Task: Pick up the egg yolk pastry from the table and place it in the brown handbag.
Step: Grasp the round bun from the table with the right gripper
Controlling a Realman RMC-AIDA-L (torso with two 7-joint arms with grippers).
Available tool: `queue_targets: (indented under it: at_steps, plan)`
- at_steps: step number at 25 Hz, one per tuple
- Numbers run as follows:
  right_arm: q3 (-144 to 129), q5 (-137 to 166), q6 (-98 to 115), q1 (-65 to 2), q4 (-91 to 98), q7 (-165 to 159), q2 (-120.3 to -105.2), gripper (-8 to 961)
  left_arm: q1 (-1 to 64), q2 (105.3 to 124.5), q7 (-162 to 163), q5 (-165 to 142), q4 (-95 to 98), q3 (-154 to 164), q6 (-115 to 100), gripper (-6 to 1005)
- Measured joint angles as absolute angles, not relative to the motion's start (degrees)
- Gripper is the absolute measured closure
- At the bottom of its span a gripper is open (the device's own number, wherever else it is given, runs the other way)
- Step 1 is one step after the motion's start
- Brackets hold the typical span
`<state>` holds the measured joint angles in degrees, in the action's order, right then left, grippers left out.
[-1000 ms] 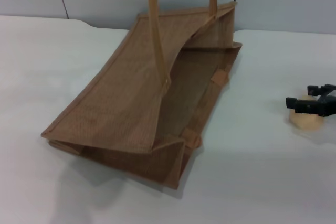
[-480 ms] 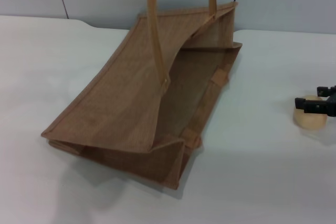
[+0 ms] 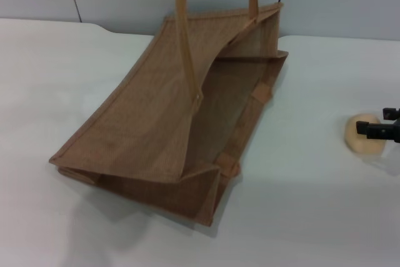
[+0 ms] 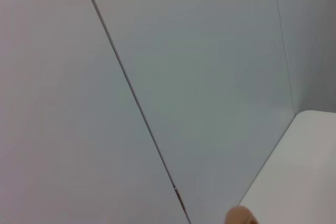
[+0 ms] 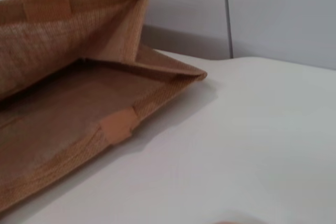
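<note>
Fingers (image 3: 375, 130) of the right gripper (image 3: 382, 124) show as two black tips at the right edge of the head view, one above the other with a gap between them. They sit at the right side of the egg yolk pastry (image 3: 361, 136), and the lower tip crosses in front of it. They do not press on the pastry but only stand at it; most of the gripper is cut off by the picture edge.

The egg yolk pastry is a small pale beige ball and rests on the white tabletop (image 3: 312, 217), well apart from the brown handbag (image 3: 156, 123) and on the robot's right of it.

The handbag lies on the tabletop with its mouth open toward the pastry side, so the inner floor of the bag is visible. Two long strap handles (image 3: 184, 35) rise from it and leave the head view at the top. In the right wrist view the open mouth of the handbag (image 5: 79, 93) fills one side, with a lighter tan patch where a strap is sewn on the rim, and bare tabletop (image 5: 252, 145) lies beside it.

The left gripper is not visible; the left wrist view shows only a grey wall panel (image 4: 184, 77) with a seam, a corner of the tabletop, and a bit of a tan strap handle at the bottom edge.
</note>
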<state>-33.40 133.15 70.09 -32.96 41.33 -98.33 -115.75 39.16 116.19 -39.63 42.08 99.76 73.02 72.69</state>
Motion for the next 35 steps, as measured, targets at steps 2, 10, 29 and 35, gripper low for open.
queue_targets:
  at_steps: [2, 10, 29, 35]
  plan:
    - [-33.4, 133.4, 70.2, -33.0, 41.1, -98.4, -115.83, 73, 39.2, 116.19, -39.6, 42.0, 99.8, 73.1, 72.7, 885]
    - [-33.6, 133.2, 69.8, -33.7, 39.3, -98.3, -115.97, 75, 39.4, 116.19, -39.6, 42.0, 99.8, 73.1, 72.7, 885]
    - [-34.7, 136.0, 63.5, -36.8, 33.7, -98.4, -115.77, 78, 39.8, 116.20, -39.6, 42.0, 99.7, 73.2, 72.7, 885]
    - [-34.5, 136.0, 63.2, -36.7, 33.6, -99.0, -115.67, 164, 40.0, 116.30, -39.6, 40.5, 99.6, 73.2, 72.7, 886]
